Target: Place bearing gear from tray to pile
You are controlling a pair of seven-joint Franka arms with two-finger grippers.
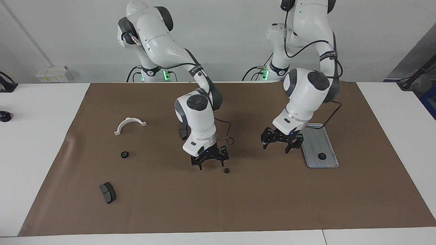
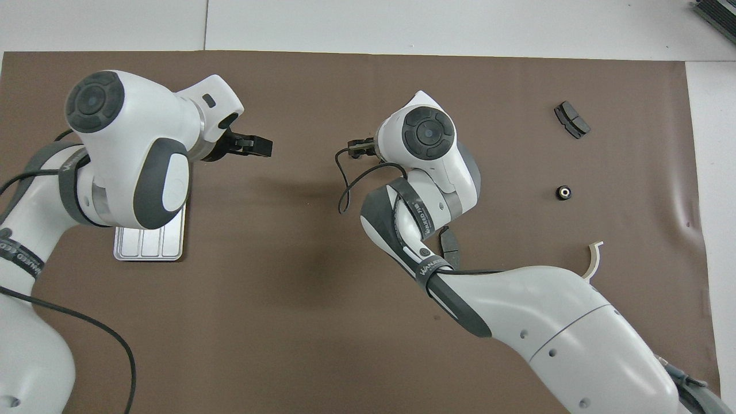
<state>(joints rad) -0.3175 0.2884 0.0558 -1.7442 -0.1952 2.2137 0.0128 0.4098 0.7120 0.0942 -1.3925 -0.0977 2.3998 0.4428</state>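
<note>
The silver ridged tray (image 1: 325,141) lies at the left arm's end of the mat, also in the overhead view (image 2: 149,246). A small black bearing gear (image 1: 321,156) sits on it. My left gripper (image 1: 276,145) is open and empty, over the mat beside the tray. My right gripper (image 1: 211,162) is open and empty, low over the mat's middle. A second gear (image 1: 226,170) lies on the mat beside its fingertips. The pile holds a white half-ring bracket (image 1: 129,124), a gear (image 1: 124,154) and a dark brake pad (image 1: 108,192).
Another dark brake pad (image 1: 183,131) lies partly hidden by the right arm's wrist and shows in the overhead view (image 2: 448,248). A brown mat (image 1: 238,204) covers the table. A black knob (image 1: 4,116) sits on the white table past the right arm's end of the mat.
</note>
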